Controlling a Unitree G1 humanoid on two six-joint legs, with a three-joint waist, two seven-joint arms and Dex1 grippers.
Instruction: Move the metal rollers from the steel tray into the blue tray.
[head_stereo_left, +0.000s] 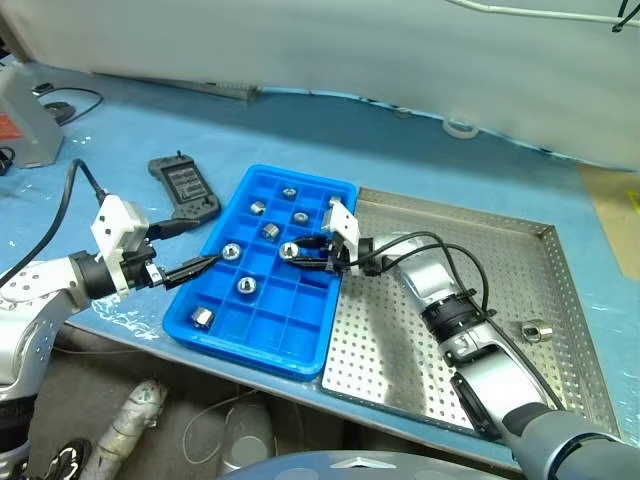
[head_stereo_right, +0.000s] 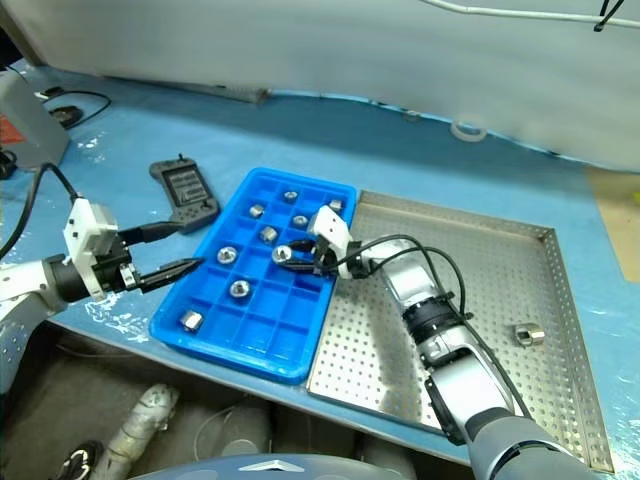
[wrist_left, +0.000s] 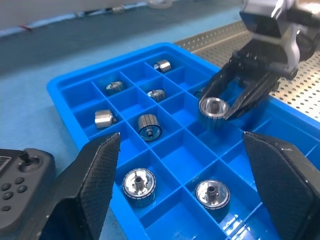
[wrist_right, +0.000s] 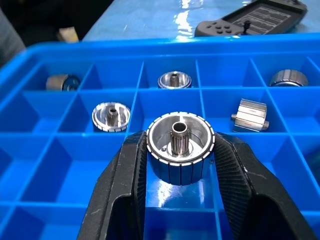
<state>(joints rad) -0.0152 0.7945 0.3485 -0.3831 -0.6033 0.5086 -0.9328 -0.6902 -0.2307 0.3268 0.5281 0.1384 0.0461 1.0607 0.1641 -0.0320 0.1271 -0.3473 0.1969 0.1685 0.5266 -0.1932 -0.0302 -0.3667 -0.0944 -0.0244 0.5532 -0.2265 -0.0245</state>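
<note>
1. A metal roller (wrist_right: 180, 148) sat clenched between the right gripper's (head_stereo_left: 297, 252) two black fingers, hollow end up, hovering over the middle compartments of the blue tray (head_stereo_left: 225, 335).
2. To finish this step well, I judged the roller should be lowered squarely into a vacant cell of the blue tray, clear of the dividers, before the jaws let go.
3. Other rollers (head_stereo_left: 231, 251) already lay in separate cells of the blue tray around the held one.
4. One roller (head_stereo_left: 534, 330) remained on the steel tray (head_stereo_left: 430, 380), well apart from the blue tray.
5. The left gripper (head_stereo_left: 205, 264) stood released and empty at the blue tray's outer rim.
</note>
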